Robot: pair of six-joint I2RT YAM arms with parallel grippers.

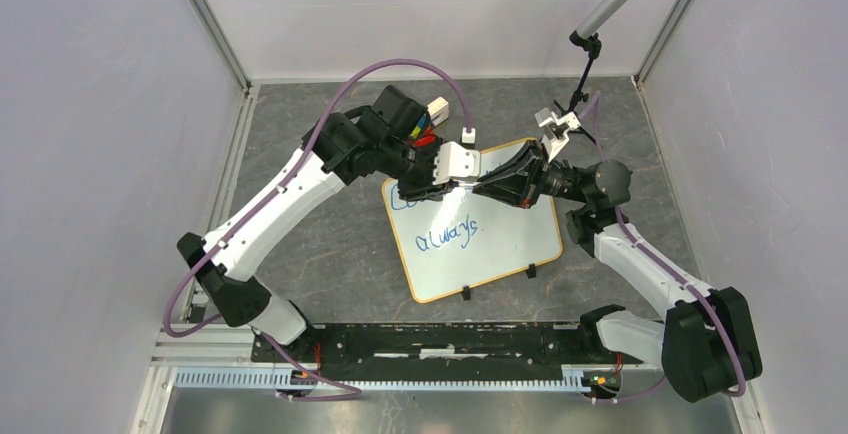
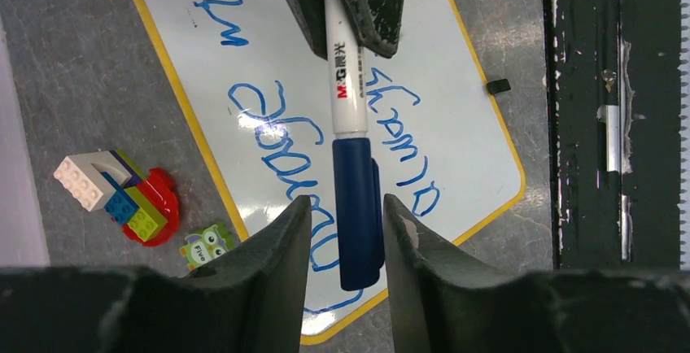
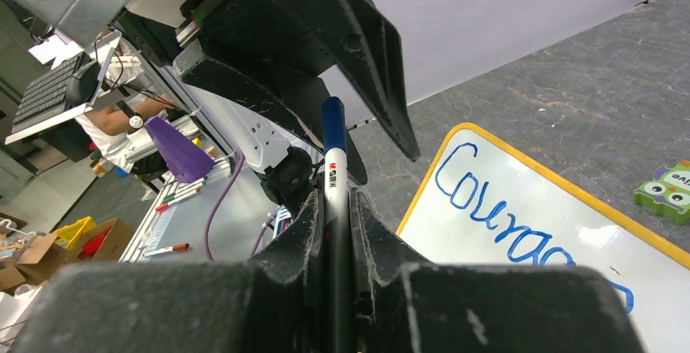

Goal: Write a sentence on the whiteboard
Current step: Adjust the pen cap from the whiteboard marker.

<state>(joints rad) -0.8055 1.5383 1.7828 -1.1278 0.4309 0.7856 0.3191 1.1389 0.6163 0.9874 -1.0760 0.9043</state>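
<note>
top view: whiteboard point(image 1: 510, 244) centre | marker point(image 2: 348, 93) over its upper part, between left gripper point(image 2: 346, 207) and right gripper point(image 3: 335, 207) | toy bricks point(image 1: 422, 134) above board's top edge

Top ext cam: fixed high, behind arm bases, looks steeply down; whole table point(image 1: 330, 254) in frame, far off. L wrist cam: close, looks down past L gripper point(image 2: 346, 207) onto whiteboard point(image 2: 476, 141). R wrist cam: v. close, low, faces across the board past R gripper point(image 3: 335, 202). All 3 share whiteboard's far-L corner; wrist cams share marker point(image 2: 351, 84)

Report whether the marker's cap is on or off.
On. The blue cap sits flush against the marker barrel, no gap, within the left claw.
</note>
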